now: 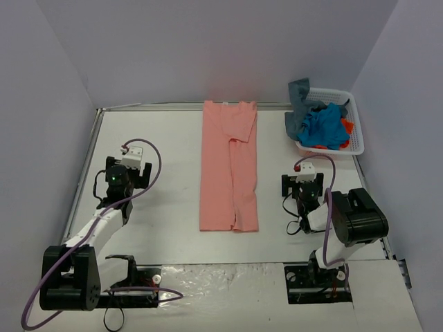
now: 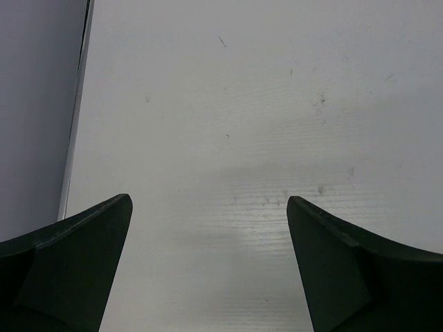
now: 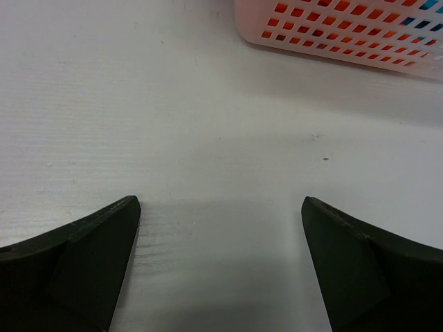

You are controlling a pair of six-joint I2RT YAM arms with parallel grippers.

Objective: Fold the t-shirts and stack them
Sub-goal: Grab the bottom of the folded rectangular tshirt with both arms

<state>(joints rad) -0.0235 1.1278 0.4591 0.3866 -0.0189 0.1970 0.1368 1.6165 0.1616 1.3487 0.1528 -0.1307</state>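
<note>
A salmon-pink t-shirt (image 1: 229, 166) lies flat in the middle of the table as a long narrow strip, both sides folded in. A bright blue t-shirt (image 1: 325, 128), a slate grey-blue one (image 1: 298, 104) and an orange-red one (image 1: 347, 127) sit bunched in the basket at the back right. My left gripper (image 1: 136, 153) is open and empty over bare table left of the pink shirt; it also shows in the left wrist view (image 2: 209, 207). My right gripper (image 1: 305, 168) is open and empty right of the pink shirt, just short of the basket; it also shows in the right wrist view (image 3: 221, 207).
The white lattice basket (image 1: 357, 135) stands at the back right; its wall shows in the right wrist view (image 3: 332, 34). Grey walls close the table on the left, back and right. A raised rim (image 1: 84, 163) runs along the table's left edge.
</note>
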